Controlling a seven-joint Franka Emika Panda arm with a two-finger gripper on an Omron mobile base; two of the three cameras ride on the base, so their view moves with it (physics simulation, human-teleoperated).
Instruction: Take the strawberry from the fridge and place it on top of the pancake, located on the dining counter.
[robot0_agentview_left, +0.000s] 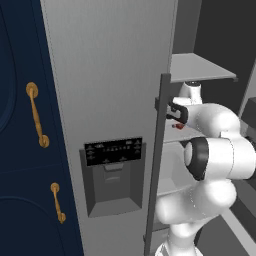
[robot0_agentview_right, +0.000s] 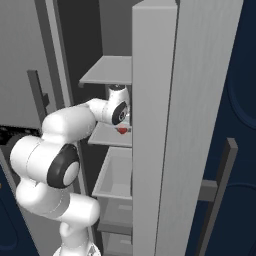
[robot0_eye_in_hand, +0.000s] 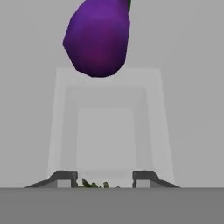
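Fridge (robot0_agentview_left: 107, 75) open, arm reaching in at the middle shelf (robot0_agentview_right: 112, 136). I make this the pick-up step: the strawberry (robot0_agentview_right: 121, 130) lies on that shelf, right under the hand.

Hand view: the gripper (robot0_eye_in_hand: 105, 178) has its tips spread apart, with a bit of green leaf low between them. I take that for the berry's top, but can't tell if the pads touch it. A purple fruit (robot0_eye_in_hand: 98, 37) sits further along the shelf, apart from the tips.

Next, as I judge it: settle down around the berry, pinch gently, lift clear, then back out past the door edge.
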